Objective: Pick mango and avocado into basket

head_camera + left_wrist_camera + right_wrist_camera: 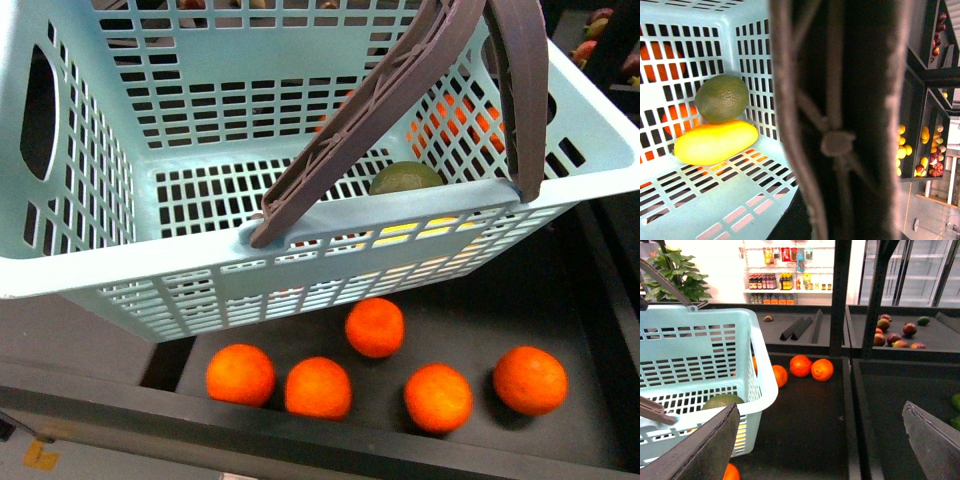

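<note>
Basket (120, 270) holds mango (715, 142), avocado (721, 98) touching — oranges (375, 327) below.

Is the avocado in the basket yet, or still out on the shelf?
In. The dark green oval avocado lies on the slotted floor of the turquoise plastic basket, touching the yellow mango in a corner.

Basket (120, 270) mouth mostly open; two brown handles (400, 95) slant across its right half, partly barring entry there. Avocado (721, 98) and mango (715, 142) fill one floor corner, touching; remaining floor bare. Oranges (375, 327) scattered on dark shelf (590, 310) below basket
</note>
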You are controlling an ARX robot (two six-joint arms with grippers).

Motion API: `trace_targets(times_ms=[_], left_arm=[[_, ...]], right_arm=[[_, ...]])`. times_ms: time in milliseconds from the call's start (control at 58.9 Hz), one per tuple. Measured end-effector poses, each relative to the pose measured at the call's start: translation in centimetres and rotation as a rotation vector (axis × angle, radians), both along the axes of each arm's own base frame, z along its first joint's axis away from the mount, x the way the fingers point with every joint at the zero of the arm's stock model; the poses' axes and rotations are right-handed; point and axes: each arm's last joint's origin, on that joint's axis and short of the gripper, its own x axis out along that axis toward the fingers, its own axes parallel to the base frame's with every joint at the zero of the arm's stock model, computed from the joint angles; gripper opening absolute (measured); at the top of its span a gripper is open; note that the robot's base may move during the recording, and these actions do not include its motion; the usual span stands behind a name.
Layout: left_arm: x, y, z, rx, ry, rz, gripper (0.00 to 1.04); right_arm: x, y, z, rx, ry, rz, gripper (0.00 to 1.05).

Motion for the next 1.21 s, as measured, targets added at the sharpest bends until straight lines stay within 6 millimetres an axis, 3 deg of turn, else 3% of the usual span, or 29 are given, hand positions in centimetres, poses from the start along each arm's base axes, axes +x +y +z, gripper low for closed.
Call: trace_targets(times_ms=[714,748,815,900,1053,1206], left_arm=[[0.3,0.6,0.0,0.008,-0.005,0.023,0.05],[0.4,0.8,0.0,0.025,-0.011,0.062,0.05],[0.4,0.5,-0.3,0.068,-0.036,0.374,0.05],[0.7,0.8,-0.8,-0.012,-0.053,0.711,0.05],[2.3,2.6,-1.8,-0.150,-0.024,0.846,0.05],[4.3,4.1,-4.1,-0.242,0.032,0.898,0.05]], right_arm=[[0.0,0.0,0.0,-0.001,0.000,0.008,0.97],[0.0,0.0,0.0,-0.001,0.001,0.006,0.97],[0.0,0.0,0.0,-0.001,0.000,0.005,0.97],[0.0,0.0,0.0,-0.001,0.000,0.004,0.97],[0.0,0.0,0.0,0.000,0.000,-0.001,0.97],[0.0,0.0,0.0,0.000,0.000,0.001,0.97]])
